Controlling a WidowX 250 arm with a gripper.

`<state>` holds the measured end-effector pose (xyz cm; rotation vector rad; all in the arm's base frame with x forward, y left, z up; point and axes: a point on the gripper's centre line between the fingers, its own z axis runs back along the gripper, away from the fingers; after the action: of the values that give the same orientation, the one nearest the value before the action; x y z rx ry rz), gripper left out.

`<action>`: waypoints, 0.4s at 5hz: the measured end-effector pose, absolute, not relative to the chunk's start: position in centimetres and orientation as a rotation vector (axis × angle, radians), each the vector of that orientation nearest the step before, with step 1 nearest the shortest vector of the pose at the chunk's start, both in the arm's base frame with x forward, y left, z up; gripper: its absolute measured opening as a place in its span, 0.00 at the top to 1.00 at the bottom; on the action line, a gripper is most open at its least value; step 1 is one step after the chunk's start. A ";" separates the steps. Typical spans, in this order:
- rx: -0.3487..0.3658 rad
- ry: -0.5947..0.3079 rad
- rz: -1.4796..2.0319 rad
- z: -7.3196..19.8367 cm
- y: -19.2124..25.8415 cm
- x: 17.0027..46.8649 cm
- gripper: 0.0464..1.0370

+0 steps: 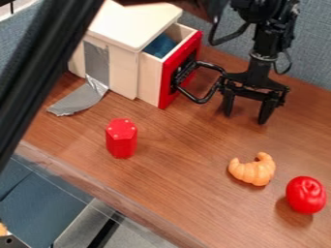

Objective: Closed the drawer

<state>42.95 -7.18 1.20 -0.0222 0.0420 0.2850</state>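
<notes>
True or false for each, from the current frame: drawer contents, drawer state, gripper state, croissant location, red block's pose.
1. Something blue is inside the drawer. True.
2. The drawer is fully shut. False: it is partly pulled out, with its side wall exposed.
3. The gripper is open, fingers pointing down. True.
4. The croissant is in the drawer. False: it lies on the table.
5. The red block is standing upright. True.
</notes>
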 end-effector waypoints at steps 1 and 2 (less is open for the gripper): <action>-0.022 0.039 0.328 1.6 -5.0 42.8 0.04; -0.021 0.042 0.344 1.6 -3.8 42.6 0.04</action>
<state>42.57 -3.82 1.59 -0.0208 0.0417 0.3443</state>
